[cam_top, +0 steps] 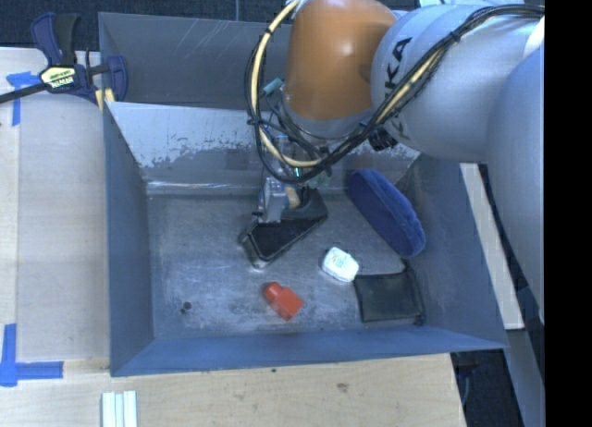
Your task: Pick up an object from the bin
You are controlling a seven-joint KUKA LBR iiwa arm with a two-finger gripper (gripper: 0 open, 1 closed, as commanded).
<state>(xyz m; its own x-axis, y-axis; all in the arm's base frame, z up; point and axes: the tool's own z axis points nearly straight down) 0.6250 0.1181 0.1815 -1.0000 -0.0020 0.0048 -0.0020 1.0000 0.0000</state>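
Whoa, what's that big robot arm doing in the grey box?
The robot arm has its gripper low in the middle of the grey metal bin, just above a flat black oblong thing. I cannot tell if it grips it yet. Around it lie a small white round piece, a little red-orange block, a black square pad and a long blue padded thing.

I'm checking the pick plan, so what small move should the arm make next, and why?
Probably ease the pincer down slightly onto the flat black oblong object in the grey metal bin's middle. The pincer stands at that object's upper edge, and the small red block and white rounded piece lie apart from it, nearer the front.
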